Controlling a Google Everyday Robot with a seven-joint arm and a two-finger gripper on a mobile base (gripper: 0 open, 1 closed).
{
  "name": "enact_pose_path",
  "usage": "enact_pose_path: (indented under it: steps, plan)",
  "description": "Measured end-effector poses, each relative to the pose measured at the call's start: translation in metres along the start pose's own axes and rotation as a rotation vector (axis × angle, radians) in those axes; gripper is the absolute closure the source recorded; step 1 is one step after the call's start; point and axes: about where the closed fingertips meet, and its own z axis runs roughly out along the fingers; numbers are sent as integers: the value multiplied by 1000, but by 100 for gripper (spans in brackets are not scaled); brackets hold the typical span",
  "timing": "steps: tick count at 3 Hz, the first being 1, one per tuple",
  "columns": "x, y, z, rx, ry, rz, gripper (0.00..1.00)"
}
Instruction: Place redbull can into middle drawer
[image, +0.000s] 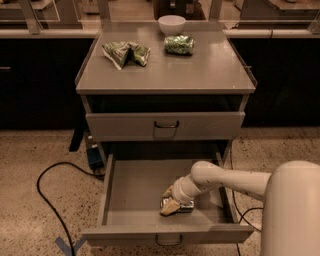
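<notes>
Redbull can (184, 205), shiny silver, lies sideways in middle drawer (135, 192) at jaws.

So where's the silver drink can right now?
The can lies in the open drawer, right of centre and near its front, right at the robot's pincer, below the closed drawer.

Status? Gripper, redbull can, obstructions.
Gripper inside the open middle drawer, at the redbull can. Can lies on drawer floor, right of centre. Nothing else in drawer.
</notes>
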Motion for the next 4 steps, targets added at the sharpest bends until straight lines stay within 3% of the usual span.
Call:
enact_pose_path:
  steps: [1,4]
  plan:
    - [0,0,0,0,0,0,83]
    - [0,0,0,0,0,0,11]
